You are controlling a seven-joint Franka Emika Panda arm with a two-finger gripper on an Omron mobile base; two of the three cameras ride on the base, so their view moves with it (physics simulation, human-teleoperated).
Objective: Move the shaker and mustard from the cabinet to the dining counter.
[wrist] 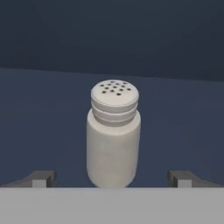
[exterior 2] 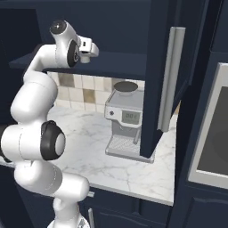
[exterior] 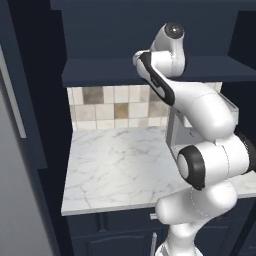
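Note:
The shaker (wrist: pixel 113 135), a small pale white cylinder with a perforated cap, stands upright on the navy shelf floor inside the cabinet (wrist: pixel 39 109). My gripper (wrist: pixel 113 179) is open. Its two dark fingertips (wrist: pixel 40 178) stand wide on either side of the shaker's base without touching it. In the base views my arm reaches up, with the hand (exterior 2: pixel 87 47) at the open cabinet's (exterior: pixel 105 70) lower shelf. The mustard and the dining counter are out of view.
The cabinet's open door (exterior 2: pixel 153 89), with its long silver handle (exterior 2: pixel 171 80), swings out to the right of my arm. Below are a marble worktop (exterior: pixel 115 165) with a tiled backsplash (exterior: pixel 115 107), and a coffee machine (exterior 2: pixel 124 124) on the worktop. A tall dark unit (exterior 2: pixel 209 133) stands at the right.

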